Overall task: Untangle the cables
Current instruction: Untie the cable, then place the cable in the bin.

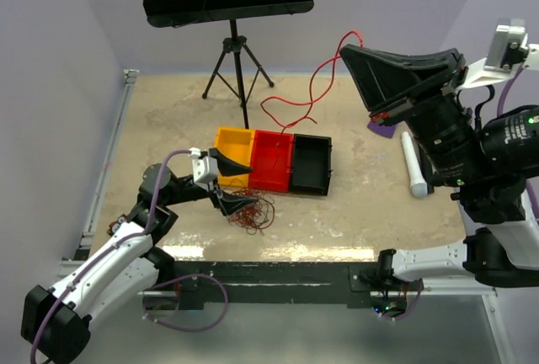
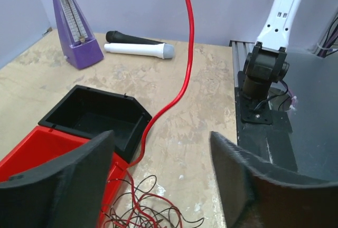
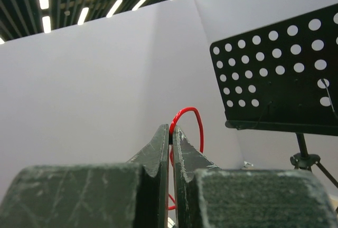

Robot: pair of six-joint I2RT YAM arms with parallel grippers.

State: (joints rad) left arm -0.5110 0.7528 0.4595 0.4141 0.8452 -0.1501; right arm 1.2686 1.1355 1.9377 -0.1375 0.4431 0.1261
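Left gripper [image 2: 161, 143]: jaws wide apart with nothing between them, hanging well above the wire clump; in the top view its lower finger covers the clump's left part.
Wire clump [image 1: 251, 211]: very thin red and black wires in loose overlapping loops, lying on the table just in front of the yellow bin [image 1: 236, 141] and red bin [image 1: 271, 162]. The left wrist view cuts it off at the bottom edge, and single strands are too fine to follow.
Black bin [image 1: 310, 164]: touching the red bin's right side.
Red cable [image 1: 313, 86]: thicker than the clump's wires. It rises in waves from in front of the bins, and its lower end runs past the black bin toward the clump; where it joins is hard to make out.
Right gripper [image 3: 170, 138]: raised high, jaws pressed together on the red cable, which arches over the tips.
Metronome [image 2: 76, 30]: purple, mostly hidden behind the right gripper in the top view.
White microphone [image 1: 413, 166]: both ends in view.
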